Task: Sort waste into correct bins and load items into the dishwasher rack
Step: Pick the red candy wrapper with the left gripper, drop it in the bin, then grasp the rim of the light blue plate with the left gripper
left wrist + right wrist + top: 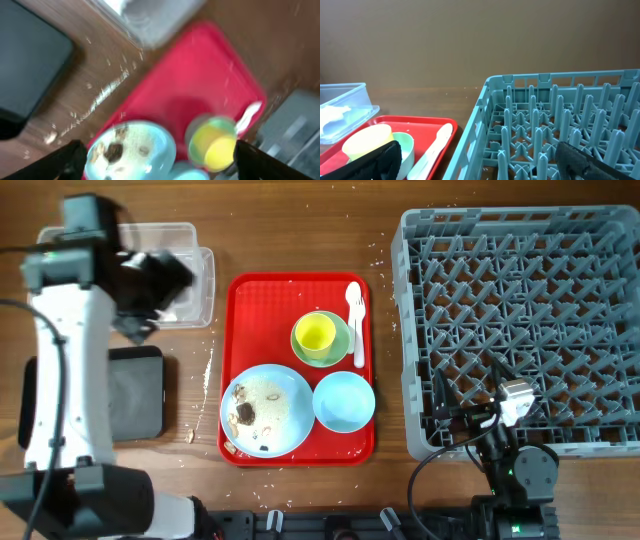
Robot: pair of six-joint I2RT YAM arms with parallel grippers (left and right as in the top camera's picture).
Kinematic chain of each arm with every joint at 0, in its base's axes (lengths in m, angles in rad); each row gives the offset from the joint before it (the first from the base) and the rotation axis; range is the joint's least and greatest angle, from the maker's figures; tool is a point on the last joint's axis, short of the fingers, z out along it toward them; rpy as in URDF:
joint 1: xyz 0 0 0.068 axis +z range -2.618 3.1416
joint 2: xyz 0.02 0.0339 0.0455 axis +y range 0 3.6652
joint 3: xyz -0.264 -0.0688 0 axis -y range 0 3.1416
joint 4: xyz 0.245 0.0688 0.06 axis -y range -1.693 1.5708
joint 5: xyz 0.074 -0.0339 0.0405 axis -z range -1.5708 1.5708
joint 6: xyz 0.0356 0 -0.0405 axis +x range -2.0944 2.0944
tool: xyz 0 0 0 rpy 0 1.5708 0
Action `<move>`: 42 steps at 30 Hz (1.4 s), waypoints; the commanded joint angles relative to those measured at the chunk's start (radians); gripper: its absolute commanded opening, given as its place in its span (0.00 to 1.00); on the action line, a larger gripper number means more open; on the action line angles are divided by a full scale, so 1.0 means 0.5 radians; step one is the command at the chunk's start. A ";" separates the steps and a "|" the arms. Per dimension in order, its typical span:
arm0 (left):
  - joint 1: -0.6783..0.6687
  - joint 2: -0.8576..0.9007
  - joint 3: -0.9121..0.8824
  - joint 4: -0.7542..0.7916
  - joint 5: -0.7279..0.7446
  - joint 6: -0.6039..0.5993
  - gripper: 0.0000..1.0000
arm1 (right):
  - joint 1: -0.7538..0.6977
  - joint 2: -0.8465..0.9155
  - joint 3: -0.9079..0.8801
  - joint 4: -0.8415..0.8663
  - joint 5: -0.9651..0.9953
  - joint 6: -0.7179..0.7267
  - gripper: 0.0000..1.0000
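Observation:
On the red tray (240, 300) lie a light blue plate (265, 412) with pale crumbs and brown bits (246, 412), a light blue bowl (344, 401), a yellow cup (316, 333) standing in a pale green saucer-bowl (340, 348), and a white spoon (356, 320). My left gripper (150, 285) hovers over the clear tub (200, 280). It is open and empty in the blurred left wrist view (160, 170), above the plate (131, 150) and cup (215, 147). My right gripper (485, 170) is open and empty at the grey rack's (530, 320) front left edge. The red wrapper is not visible.
The black tray (135, 392) lies left of the red tray. In the right wrist view something white (331, 120) lies in the clear tub (350, 92), with the spoon (437, 142) and the rack's pegs (560, 110) close by. Small crumbs dot the wooden table (210, 360).

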State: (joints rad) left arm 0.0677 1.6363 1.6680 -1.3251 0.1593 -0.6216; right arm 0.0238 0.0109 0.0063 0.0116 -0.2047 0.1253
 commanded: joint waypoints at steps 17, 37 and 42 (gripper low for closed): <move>-1.240 0.072 -1.178 0.999 -0.022 -0.922 0.05 | 0.002 -0.012 -0.002 0.008 0.005 -0.036 1.00; -1.357 0.164 -1.177 1.144 -0.231 -1.182 0.22 | 0.002 -0.013 -0.002 0.008 0.005 -0.036 1.00; -1.361 0.132 -1.178 1.205 -0.271 -1.182 0.27 | 0.002 -0.012 -0.002 0.008 0.005 -0.036 1.00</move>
State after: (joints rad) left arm -0.6071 1.7123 1.0851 -0.7406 0.0494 -1.1995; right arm 0.0238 0.0109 0.0063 0.0116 -0.2047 0.1253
